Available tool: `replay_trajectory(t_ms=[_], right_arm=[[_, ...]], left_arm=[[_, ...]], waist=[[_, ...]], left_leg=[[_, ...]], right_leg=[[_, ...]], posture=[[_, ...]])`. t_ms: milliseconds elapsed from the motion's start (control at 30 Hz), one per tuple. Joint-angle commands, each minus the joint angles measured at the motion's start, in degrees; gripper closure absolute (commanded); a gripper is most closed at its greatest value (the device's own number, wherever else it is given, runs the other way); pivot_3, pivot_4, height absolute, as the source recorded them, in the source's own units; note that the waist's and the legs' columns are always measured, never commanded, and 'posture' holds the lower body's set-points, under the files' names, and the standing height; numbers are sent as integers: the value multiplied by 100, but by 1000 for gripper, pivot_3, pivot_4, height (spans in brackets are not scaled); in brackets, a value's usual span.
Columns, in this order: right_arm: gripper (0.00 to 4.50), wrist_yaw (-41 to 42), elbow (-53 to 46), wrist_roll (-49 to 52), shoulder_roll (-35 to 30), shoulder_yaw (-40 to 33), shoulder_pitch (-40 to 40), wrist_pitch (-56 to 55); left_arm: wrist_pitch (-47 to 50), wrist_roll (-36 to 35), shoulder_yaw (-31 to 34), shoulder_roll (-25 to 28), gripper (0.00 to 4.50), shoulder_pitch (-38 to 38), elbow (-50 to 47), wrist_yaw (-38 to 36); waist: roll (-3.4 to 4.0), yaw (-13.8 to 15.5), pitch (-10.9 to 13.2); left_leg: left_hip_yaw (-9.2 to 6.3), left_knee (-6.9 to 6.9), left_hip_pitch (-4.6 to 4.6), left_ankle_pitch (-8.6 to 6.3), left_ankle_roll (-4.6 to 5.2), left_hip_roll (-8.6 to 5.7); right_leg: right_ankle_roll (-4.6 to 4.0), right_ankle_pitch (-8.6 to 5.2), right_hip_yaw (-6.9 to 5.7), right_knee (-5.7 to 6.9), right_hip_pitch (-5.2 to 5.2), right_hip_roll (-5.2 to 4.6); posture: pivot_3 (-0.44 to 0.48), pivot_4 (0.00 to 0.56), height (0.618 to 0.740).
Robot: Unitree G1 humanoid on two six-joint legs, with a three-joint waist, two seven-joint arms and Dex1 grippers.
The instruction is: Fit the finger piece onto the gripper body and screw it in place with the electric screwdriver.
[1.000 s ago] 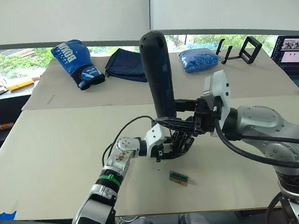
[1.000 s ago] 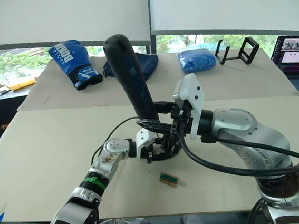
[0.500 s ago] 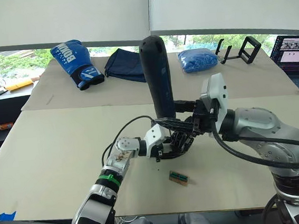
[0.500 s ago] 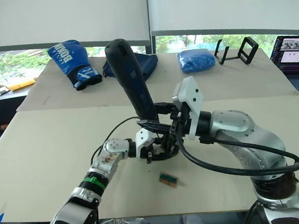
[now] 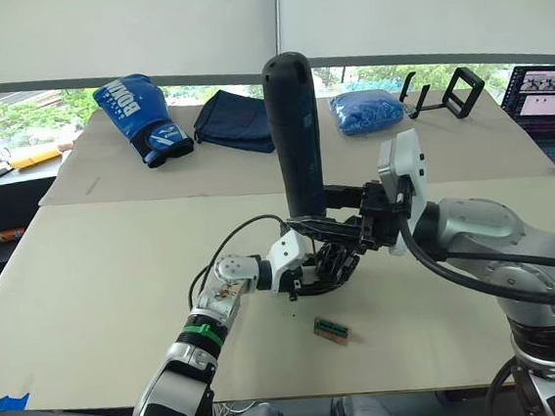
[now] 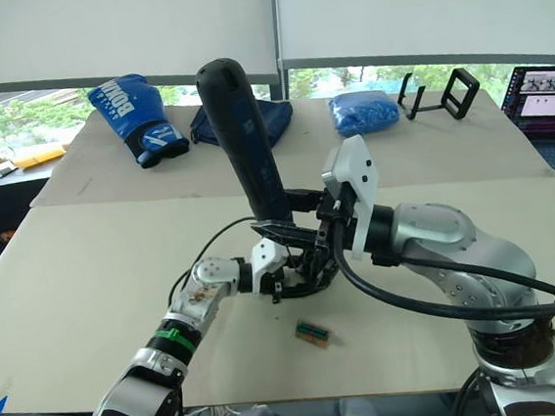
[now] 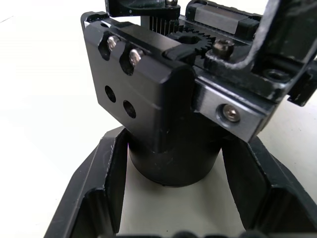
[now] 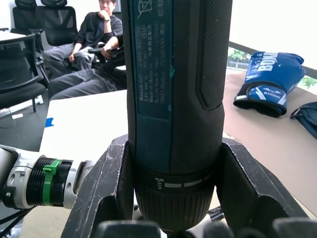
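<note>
My left gripper point(image 5: 315, 271) is shut on the gripper body point(image 7: 148, 94), a black block with silvery screws and a small gear, held just above the table; its round base sits between my fingers point(image 7: 99, 193). The electric screwdriver point(image 5: 294, 137) stands nearly upright over the body, handle up. My right gripper point(image 5: 332, 226) is shut around the lower end of the screwdriver point(image 8: 173, 99), with one finger point(image 8: 109, 188) on each side. The bit is hidden behind the grippers. The finger piece is hidden among the black parts.
A small green-brown block point(image 5: 332, 330) lies on the table just in front of the grippers. At the back are a blue boxing glove point(image 5: 143, 118), a dark cloth point(image 5: 232, 120), a blue bag point(image 5: 367, 111), a black stand point(image 5: 451, 93) and a laptop point(image 5: 547, 94). People sit beyond the table point(image 8: 94, 34).
The screwdriver's handle has swung slightly to the right, from a small lean to nearly upright. The left gripper and the body have stayed in place.
</note>
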Motion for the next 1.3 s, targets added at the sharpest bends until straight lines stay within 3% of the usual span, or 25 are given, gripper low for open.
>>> replay_trajectory(t_ms=[33, 1300], right_arm=[[2597, 1, -232, 46, -32, -281, -65, -169], [2597, 85, -173, -256, 29, -250, -76, -313]], left_arm=[[-110, -70, 43, -55, 2214, -20, -218, 42], [-31, -85, 18, -26, 2214, 35, -329, 1]], waist=[[0, 0, 0], [0, -10, 0]], left_leg=[[0, 0, 0, 0, 0, 0], [1, 0, 0, 0, 0, 0]], right_leg=[[0, 0, 0, 0, 0, 0], [0, 0, 0, 0, 0, 3]], posture=[[0, 150, 740], [0, 150, 740]])
